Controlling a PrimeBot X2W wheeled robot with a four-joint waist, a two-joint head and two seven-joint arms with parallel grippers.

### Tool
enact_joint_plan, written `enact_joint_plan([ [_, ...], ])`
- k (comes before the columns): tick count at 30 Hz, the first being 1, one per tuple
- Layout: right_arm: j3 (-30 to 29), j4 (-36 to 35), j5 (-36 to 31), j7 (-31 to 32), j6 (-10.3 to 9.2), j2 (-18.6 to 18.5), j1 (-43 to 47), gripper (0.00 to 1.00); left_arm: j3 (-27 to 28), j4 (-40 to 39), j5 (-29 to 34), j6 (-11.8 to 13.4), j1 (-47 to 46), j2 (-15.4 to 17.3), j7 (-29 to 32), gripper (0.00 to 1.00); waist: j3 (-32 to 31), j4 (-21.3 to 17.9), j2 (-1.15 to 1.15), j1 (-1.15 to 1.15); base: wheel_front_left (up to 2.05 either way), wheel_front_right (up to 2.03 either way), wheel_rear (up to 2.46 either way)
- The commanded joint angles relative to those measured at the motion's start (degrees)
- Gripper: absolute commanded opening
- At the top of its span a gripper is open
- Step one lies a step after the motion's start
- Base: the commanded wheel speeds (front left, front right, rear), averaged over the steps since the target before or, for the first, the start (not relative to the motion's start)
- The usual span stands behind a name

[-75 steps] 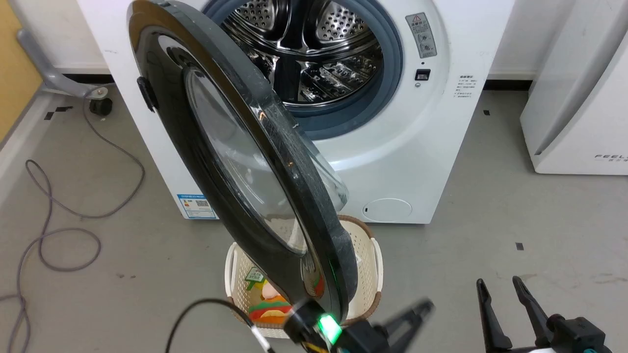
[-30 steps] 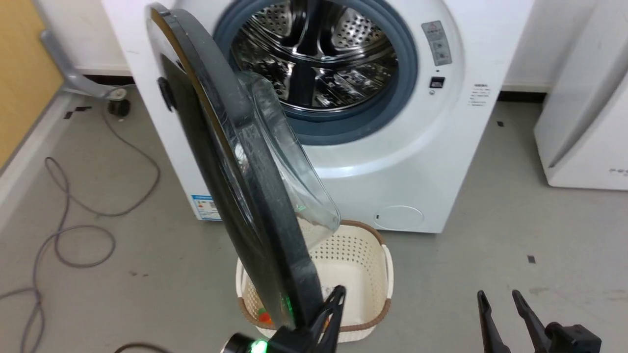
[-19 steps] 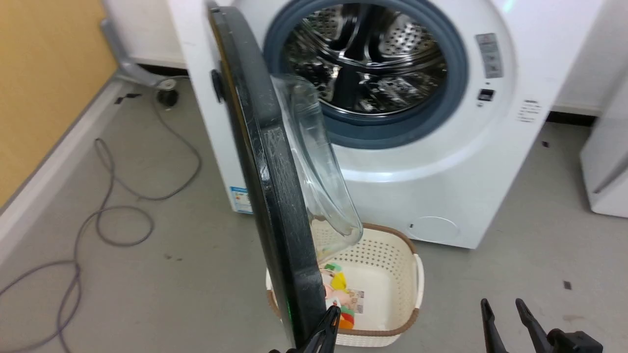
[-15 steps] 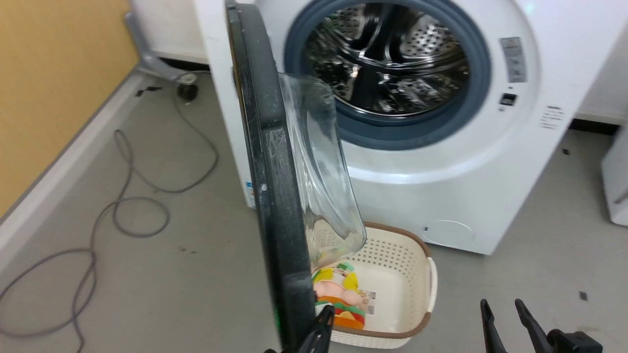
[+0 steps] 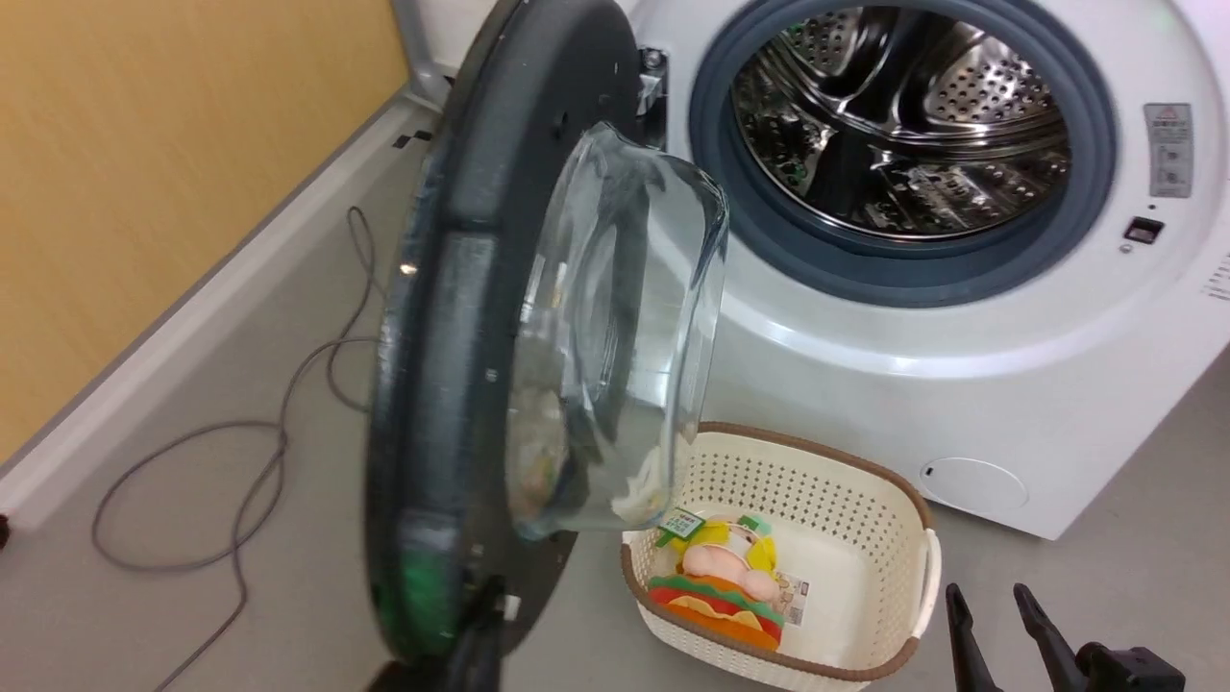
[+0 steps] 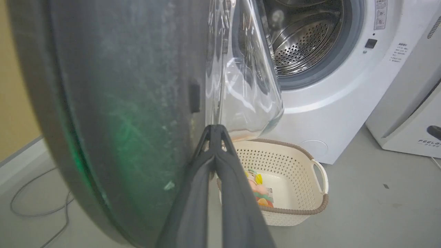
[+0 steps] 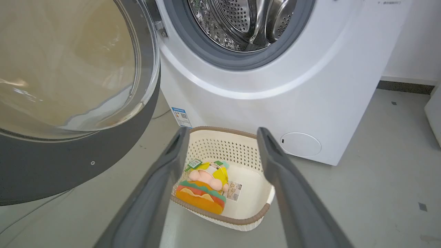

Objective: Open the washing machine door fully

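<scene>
so the left gripper (image 6: 214, 128) is two long matte dark grey fingers, wide at the bottom and tapering to narrow tips, with what looks like a slim slot just under the tip. the right gripper (image 7: 223, 134) is the same deal up close: smooth charcoal fingers with a raised ridge along the inner edge. from the head cam they read as thin black pointed spikes coming off a chunky black base (image 5: 1129, 665).
</scene>
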Motion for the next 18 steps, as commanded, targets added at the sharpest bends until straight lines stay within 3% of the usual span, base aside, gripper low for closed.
enact_joint_plan([
  [1, 0.08, -0.03, -0.13, -0.25, 0.03, 0.17, -0.58, 1.0, 1.33, 0.7, -0.62, -0.18, -0.39, 0.94, -0.42, 0.0, 0.24, 0.45, 0.0, 0.0, 0.0, 0.0, 0.0],
  [9, -0.02, -0.37, -0.71, -0.13, 0.03, 0.17, -0.93, 1.0, 9.9, 4.22, -2.79, -3.42, -2.72, 3.51, -0.83, 0.0, 1.37, 0.22, 0.0, 0.0, 0.0, 0.0, 0.0],
  [18, -0.63, -1.24, -1.48, 0.55, 0.03, 0.17, -1.97, 1.0, 22.34, 10.73, -2.31, -9.78, -7.12, 4.35, -0.85, 0.0, 3.7, -1.26, 0.0, 0.0, 0.0, 0.0, 0.0],
])
